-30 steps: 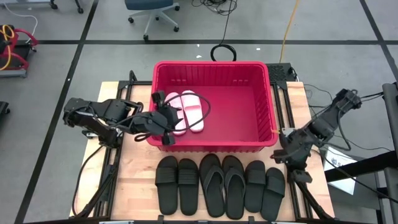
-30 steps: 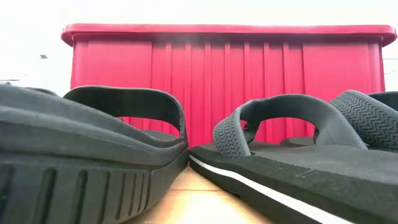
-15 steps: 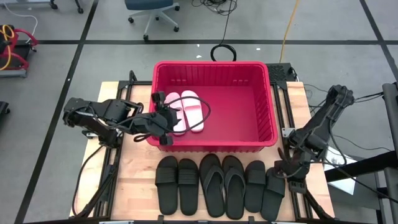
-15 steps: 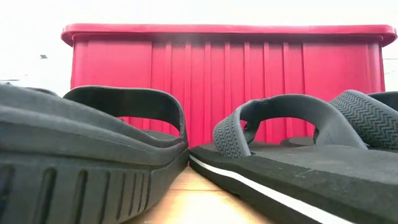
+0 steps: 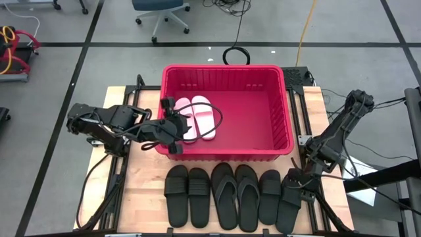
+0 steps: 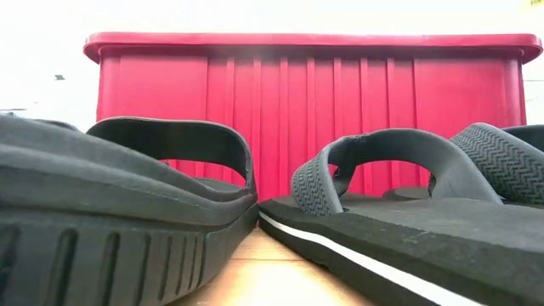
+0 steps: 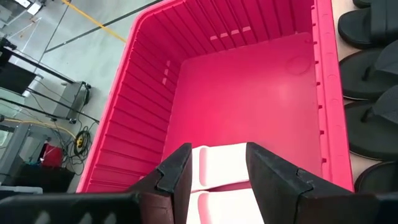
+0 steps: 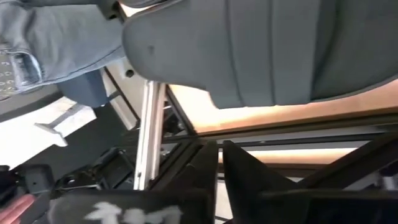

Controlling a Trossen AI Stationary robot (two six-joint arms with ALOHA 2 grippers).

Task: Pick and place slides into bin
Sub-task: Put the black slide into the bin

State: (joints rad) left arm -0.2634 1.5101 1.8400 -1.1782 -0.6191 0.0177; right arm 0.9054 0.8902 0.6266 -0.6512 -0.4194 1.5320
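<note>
The red bin point(image 5: 223, 68) stands at the table's far middle, and the low view shows its ribbed wall point(image 6: 306, 119). A light pink pair of slides point(image 5: 197, 118) lies flat on the bin floor at its left end. My left gripper point(image 5: 174, 126) hangs open above this pair point(image 7: 217, 163), just inside the bin's near left corner. Several black slides point(image 5: 230, 194) lie in a row along the table's near edge. My right gripper point(image 5: 295, 189) is low at the right side of the rightmost black slide point(image 5: 287, 205). Its fingers point(image 8: 239, 171) stand almost together, apart from that slide's edge point(image 8: 249, 56).
Bare wood point(image 5: 141, 178) lies left of the slide row. The table's metal frame rails point(image 8: 149, 137) run just beyond the right edge, under my right gripper. Two black slides point(image 6: 119, 195) fill the foreground of the low view. An office chair point(image 5: 158, 13) stands on the floor behind the table.
My right gripper has come down and moved toward the table's near edge, from beside the bin's near right corner to the right side of the rightmost black slide, rolling as it went. The slides and the bin have not moved.
</note>
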